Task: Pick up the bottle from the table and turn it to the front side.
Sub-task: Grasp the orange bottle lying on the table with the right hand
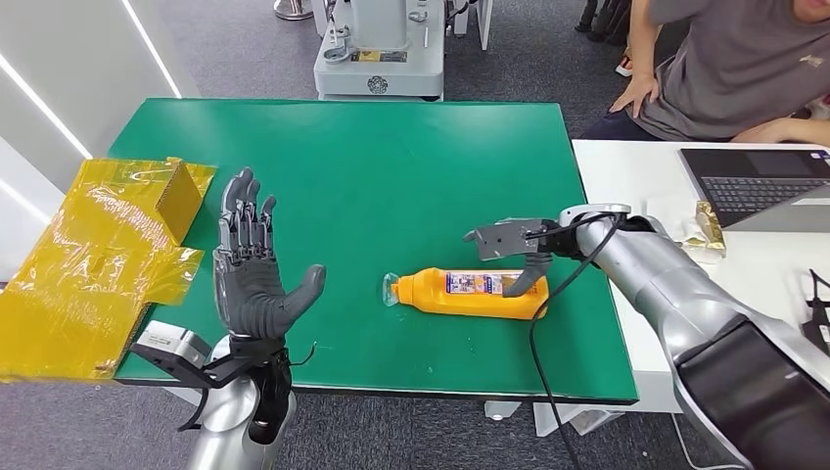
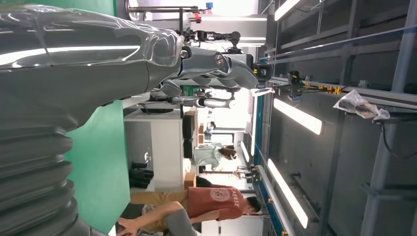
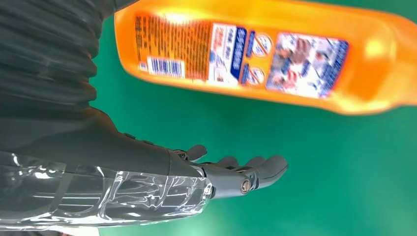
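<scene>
An orange bottle (image 1: 470, 292) lies on its side on the green table (image 1: 372, 166), near the front edge, its clear cap pointing toward my left. The label with a barcode faces up, seen close on the bottle (image 3: 255, 54) in the right wrist view. My right hand (image 1: 519, 250) hovers at the bottle's base end with its fingers (image 3: 255, 169) stretched out and holding nothing; the thumb hangs down in front of the bottle's body. My left hand (image 1: 253, 264) is raised upright over the table's front left part, palm open, fingers (image 2: 216, 64) spread and empty.
Crinkled yellow foil wrapping (image 1: 88, 264) with a cardboard box covers the table's left end. A white table (image 1: 636, 186) with a laptop (image 1: 754, 181) adjoins on the right, where a person (image 1: 734, 69) sits. A black cable (image 1: 548, 323) hangs from my right arm.
</scene>
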{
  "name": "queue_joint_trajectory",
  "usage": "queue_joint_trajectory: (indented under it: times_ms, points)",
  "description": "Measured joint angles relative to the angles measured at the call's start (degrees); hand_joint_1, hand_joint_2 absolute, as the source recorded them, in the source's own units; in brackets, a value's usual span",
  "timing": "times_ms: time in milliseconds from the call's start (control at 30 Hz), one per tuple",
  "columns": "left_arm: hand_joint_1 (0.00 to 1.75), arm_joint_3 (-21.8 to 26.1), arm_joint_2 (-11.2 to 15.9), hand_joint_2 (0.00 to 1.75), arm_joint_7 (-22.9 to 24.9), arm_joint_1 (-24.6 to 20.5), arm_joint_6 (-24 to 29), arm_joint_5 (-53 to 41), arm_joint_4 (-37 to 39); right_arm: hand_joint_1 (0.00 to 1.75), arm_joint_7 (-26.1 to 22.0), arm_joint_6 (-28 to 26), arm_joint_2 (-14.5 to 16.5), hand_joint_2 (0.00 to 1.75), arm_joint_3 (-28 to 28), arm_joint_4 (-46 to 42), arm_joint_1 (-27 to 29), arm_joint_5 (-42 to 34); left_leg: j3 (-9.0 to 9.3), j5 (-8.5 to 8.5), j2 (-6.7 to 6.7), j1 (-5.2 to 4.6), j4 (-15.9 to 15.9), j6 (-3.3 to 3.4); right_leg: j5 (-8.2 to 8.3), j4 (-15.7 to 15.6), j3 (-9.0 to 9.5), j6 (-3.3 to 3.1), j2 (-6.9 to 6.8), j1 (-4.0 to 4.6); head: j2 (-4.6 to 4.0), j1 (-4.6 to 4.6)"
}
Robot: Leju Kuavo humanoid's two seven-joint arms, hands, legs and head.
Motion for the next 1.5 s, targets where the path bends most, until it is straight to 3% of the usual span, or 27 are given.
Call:
queue_joint_trajectory:
  times_ms: [333,900,933,1033,1067,1500]
  points:
    - [0.0,0.0,0.0,1.75,0.0,-0.2,0.8,0.0,0.1,0.0,1.0,-2.0,0.0,1.75,2.4,2.1,1.7,0.0,0.01,0.0,0.01,0.01,0.0,0.0,0.0,0.0,-0.01,-0.01,0.0,0.01,0.0,-0.01]
    - [0.0,0.1,0.0,1.75,0.0,-0.1,1.5,-0.6,0.0,0.0,0.8,-10.8,-0.2,1.75,3.5,3.6,8.1,-1.2,0.0,0.0,0.01,0.01,0.0,0.0,0.0,0.0,0.0,0.0,0.0,0.01,0.0,0.0]
    - [0.0,0.1,0.0,1.75,0.0,-0.1,1.5,-0.6,0.0,0.33,0.7,-11.3,-0.2,1.75,3.5,3.7,8.4,-1.3,0.01,0.0,0.02,0.01,0.0,0.0,0.0,0.0,0.0,0.0,0.01,0.01,0.0,0.0]
    - [0.0,0.1,0.0,1.75,0.0,-0.1,1.7,-0.7,0.0,1.64,0.1,-13.3,-0.4,1.75,3.5,3.7,8.9,-1.4,0.05,0.0,0.06,0.02,0.0,0.0,0.0,0.0,0.01,0.0,0.04,0.02,0.0,-0.01]
    - [0.0,0.1,0.0,1.75,0.0,-0.1,1.9,-0.7,0.0,1.75,-0.4,-14.5,-0.5,1.75,3.5,3.7,9.2,-1.4,0.05,0.0,0.06,0.02,0.0,0.0,0.0,0.0,0.02,0.0,0.04,0.02,0.0,-0.01]
    - [0.0,0.1,0.0,1.75,0.0,0.1,2.9,-0.5,-0.1,1.75,-4.5,-26.9,-0.5,1.75,1.7,2.5,12.5,-2.5,0.18,0.01,0.07,0.02,0.0,0.0,0.04,0.0,0.19,0.03,0.04,0.01,0.0,0.0]
